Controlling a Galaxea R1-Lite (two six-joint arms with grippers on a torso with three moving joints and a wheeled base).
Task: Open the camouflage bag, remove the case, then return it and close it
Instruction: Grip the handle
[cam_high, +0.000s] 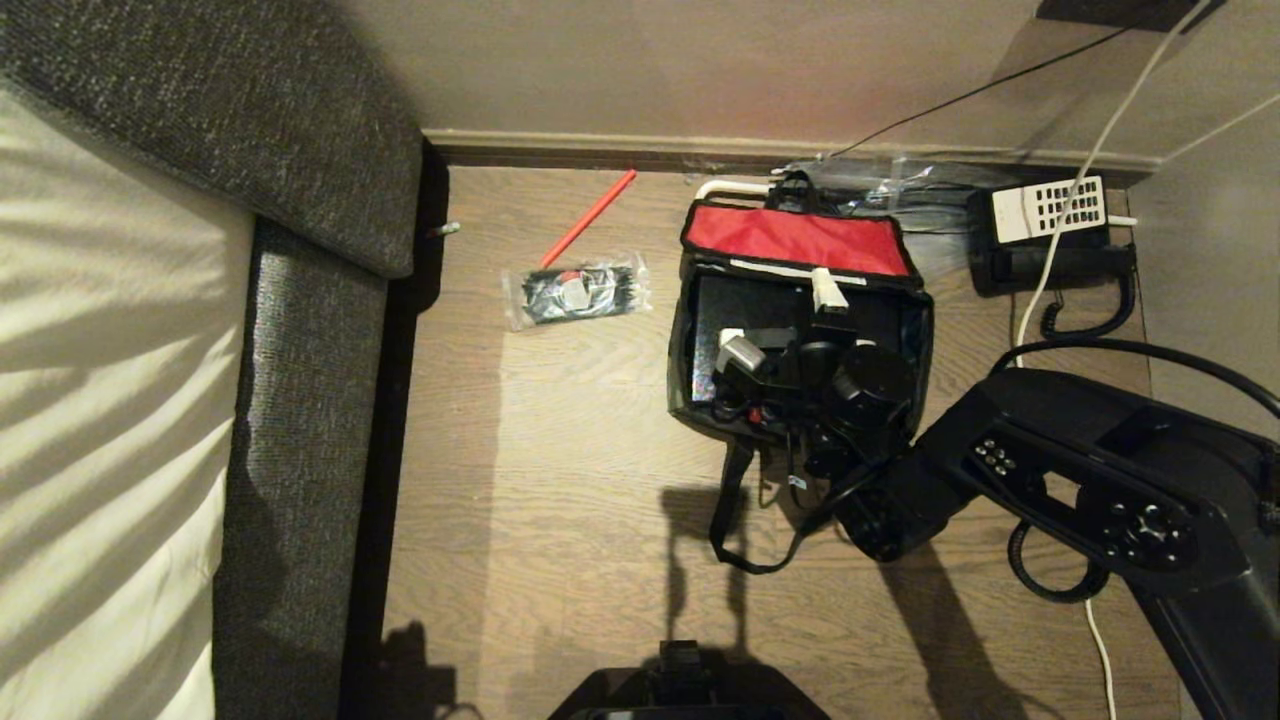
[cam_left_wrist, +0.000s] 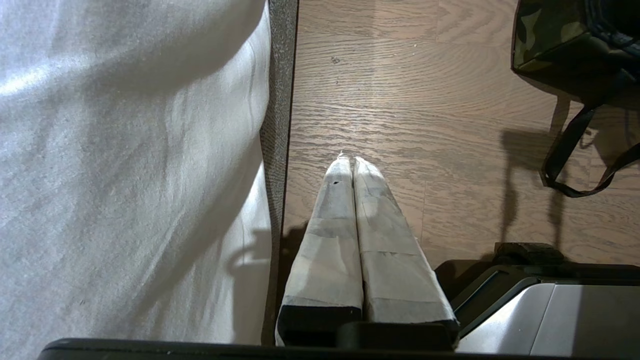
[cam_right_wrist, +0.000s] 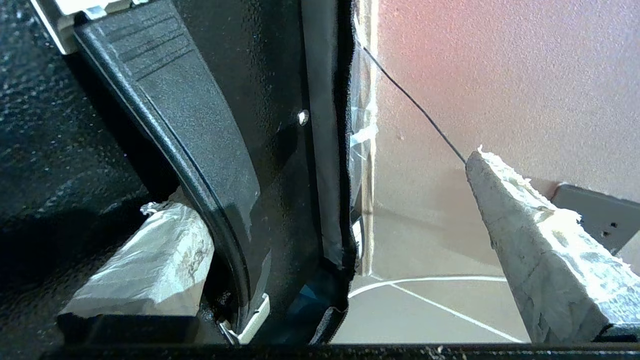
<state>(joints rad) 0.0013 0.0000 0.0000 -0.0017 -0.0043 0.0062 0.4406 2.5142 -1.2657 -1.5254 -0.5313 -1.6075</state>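
The camouflage bag (cam_high: 800, 330) lies open on the wooden floor, its red-lined flap (cam_high: 795, 240) folded back toward the wall. Its camouflage corner (cam_left_wrist: 547, 37) also shows in the left wrist view. The black speckled case (cam_high: 730, 310) lies flat inside the bag. My right gripper (cam_high: 785, 322) hangs over the case, open. In the right wrist view the case's black strap handle (cam_right_wrist: 200, 160) arcs between the spread taped fingers (cam_right_wrist: 540, 260), and nothing is gripped. My left gripper (cam_left_wrist: 348, 160) is shut and empty, parked over bare floor beside the couch.
A grey couch with a white cover (cam_high: 300, 300) fills the left. A clear packet of black items (cam_high: 578, 292) and a red stick (cam_high: 590, 217) lie left of the bag. A black telephone with white keypad (cam_high: 1050, 235) and cables sit by the wall at the right. The bag's loose strap (cam_high: 740, 520) trails toward me.
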